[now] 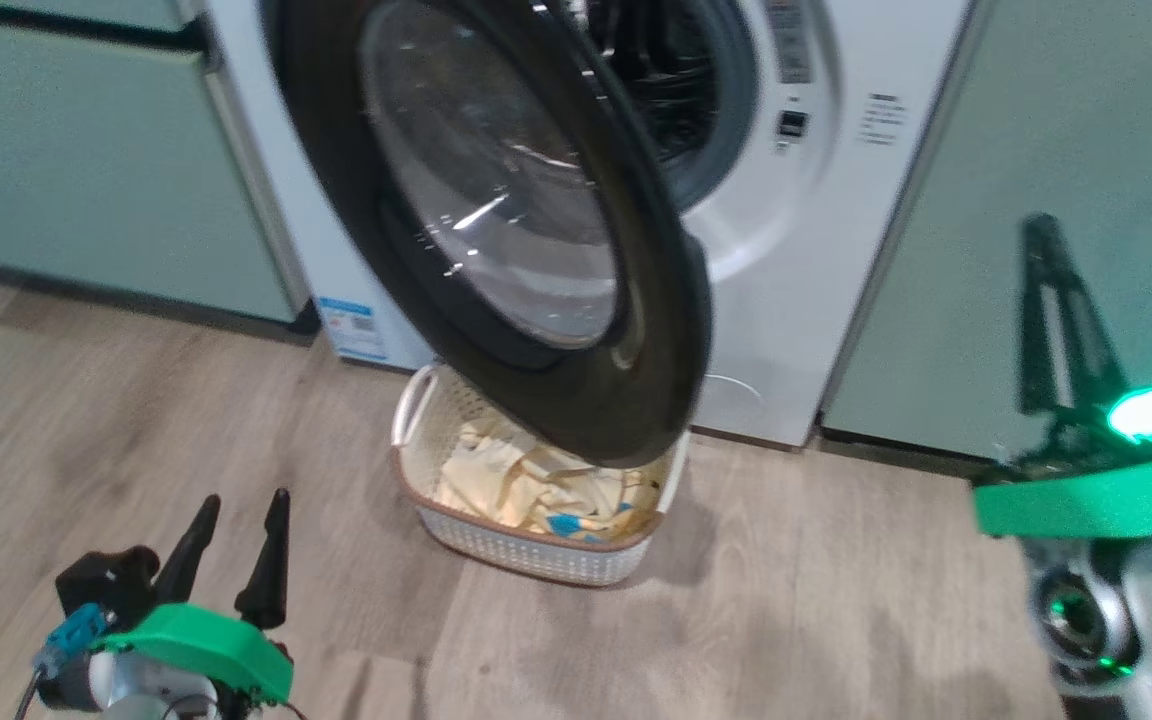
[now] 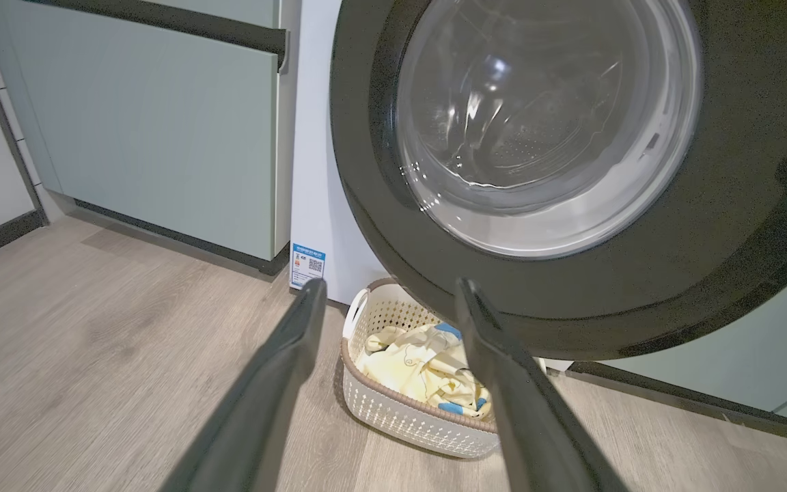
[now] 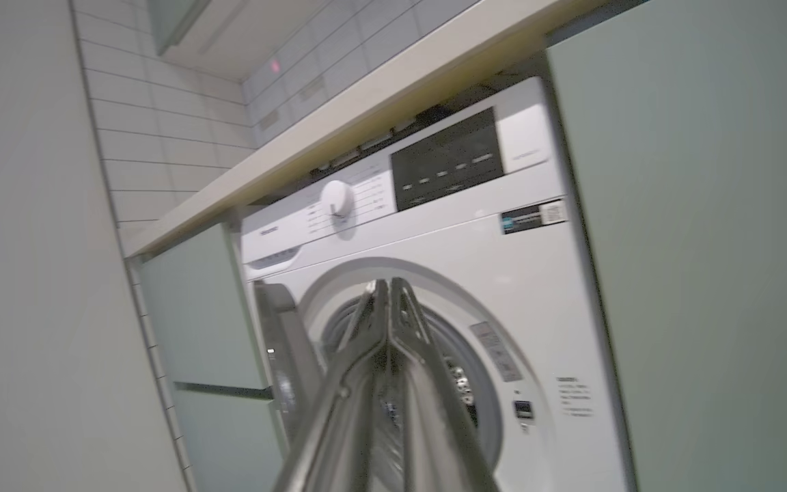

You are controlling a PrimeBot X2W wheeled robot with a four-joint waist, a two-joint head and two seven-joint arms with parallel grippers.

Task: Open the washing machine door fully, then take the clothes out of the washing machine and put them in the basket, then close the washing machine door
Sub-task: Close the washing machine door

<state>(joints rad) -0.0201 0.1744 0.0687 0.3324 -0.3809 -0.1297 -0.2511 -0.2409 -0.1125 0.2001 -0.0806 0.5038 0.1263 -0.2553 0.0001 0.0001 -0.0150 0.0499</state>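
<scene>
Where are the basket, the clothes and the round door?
the basket (image 1: 536, 558): head view, on its white front wall.
the clothes (image 2: 410, 369): left wrist view, on the cream fabric.
the washing machine door (image 1: 496, 190): head view, on its glass window.

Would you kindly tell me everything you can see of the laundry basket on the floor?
The basket is small, cream plastic by its look, with perforated walls, a brown rim and a white loop handle at one end. It stands upright on the wooden floor before the washing machine, partly under the lower edge of its open door. Cream clothes with blue patches lie inside.
</scene>
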